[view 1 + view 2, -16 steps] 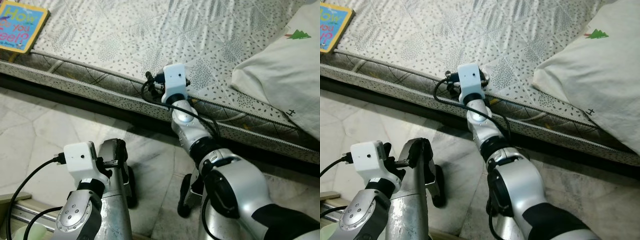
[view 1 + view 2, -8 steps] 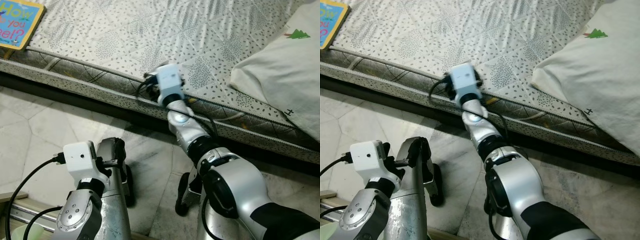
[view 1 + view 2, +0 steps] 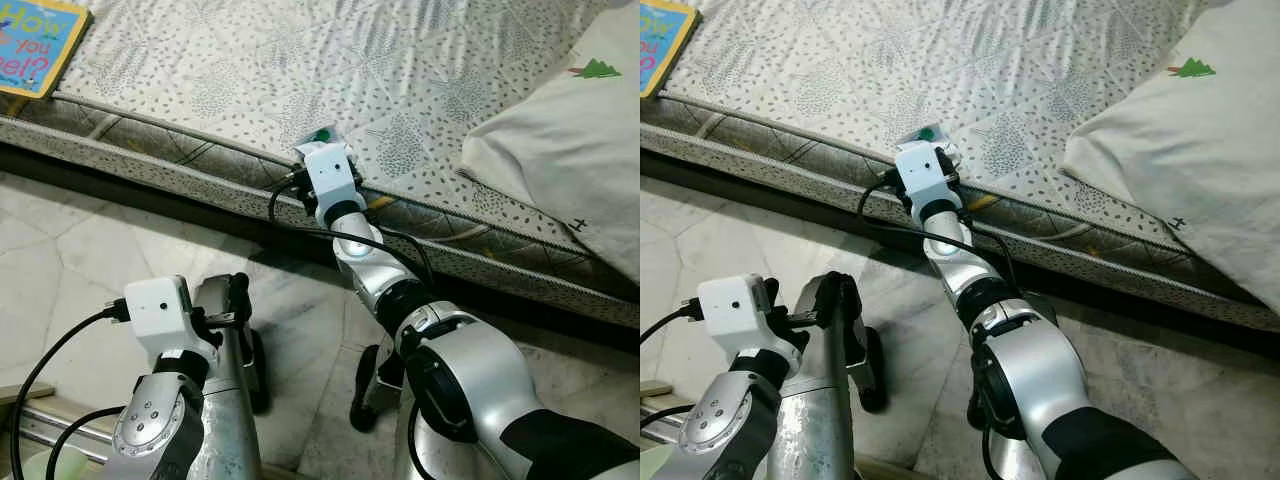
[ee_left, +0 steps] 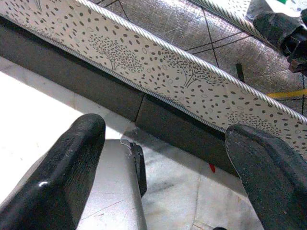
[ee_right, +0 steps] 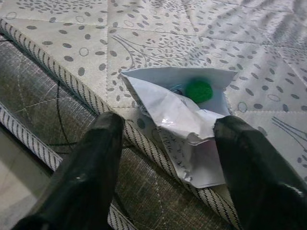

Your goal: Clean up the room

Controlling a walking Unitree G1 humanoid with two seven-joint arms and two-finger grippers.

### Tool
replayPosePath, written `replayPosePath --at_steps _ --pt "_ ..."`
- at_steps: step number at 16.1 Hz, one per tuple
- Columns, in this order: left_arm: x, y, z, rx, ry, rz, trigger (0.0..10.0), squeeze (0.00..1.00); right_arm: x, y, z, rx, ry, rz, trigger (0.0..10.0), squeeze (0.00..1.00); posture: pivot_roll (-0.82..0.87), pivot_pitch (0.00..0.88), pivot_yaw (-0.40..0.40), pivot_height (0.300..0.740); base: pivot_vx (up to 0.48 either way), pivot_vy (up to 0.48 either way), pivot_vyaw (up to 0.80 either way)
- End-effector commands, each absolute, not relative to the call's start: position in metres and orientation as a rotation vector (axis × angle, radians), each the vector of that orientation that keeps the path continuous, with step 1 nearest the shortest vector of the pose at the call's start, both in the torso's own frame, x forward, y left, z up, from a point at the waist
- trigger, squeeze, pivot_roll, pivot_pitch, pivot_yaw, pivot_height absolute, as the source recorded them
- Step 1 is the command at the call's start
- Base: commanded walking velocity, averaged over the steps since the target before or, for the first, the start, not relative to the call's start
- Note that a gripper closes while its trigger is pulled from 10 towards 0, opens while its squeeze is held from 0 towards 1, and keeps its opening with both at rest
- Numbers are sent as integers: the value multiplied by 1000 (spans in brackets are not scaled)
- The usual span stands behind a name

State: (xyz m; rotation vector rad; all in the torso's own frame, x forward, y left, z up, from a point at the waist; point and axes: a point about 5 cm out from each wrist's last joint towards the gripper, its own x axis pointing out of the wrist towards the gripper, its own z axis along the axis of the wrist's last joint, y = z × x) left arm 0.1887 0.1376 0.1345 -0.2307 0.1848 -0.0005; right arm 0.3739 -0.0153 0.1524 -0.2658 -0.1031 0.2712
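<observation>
My right gripper (image 5: 165, 158), fingers apart, straddles the crumpled white paper wrapper (image 5: 180, 117): light, flimsy, best pinched at its overhanging edge.

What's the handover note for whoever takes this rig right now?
Right gripper: open, at the mattress edge, fingers either side of a crumpled white wrapper with a green spot; nothing gripped yet.
Left gripper: open, idle, high over the floor by the bed.
Book lies on the mattress's far left corner, pillow on the right.
Left: grasp the wrapper, dispose of it, tidy the book.
</observation>
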Motion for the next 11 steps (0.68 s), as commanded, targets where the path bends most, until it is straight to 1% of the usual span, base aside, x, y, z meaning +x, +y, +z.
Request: replayPosePath --at_steps 1,11 --pt "185 139 131 -226 213 15 10000 0 364 -2 138 -256 -56 305 0 0 327 398 -34 538 0 0 0" --pt "190 141 132 -216 200 9 10000 0 366 -2 146 -251 -88 282 0 0 332 373 -27 538 0 0 0"
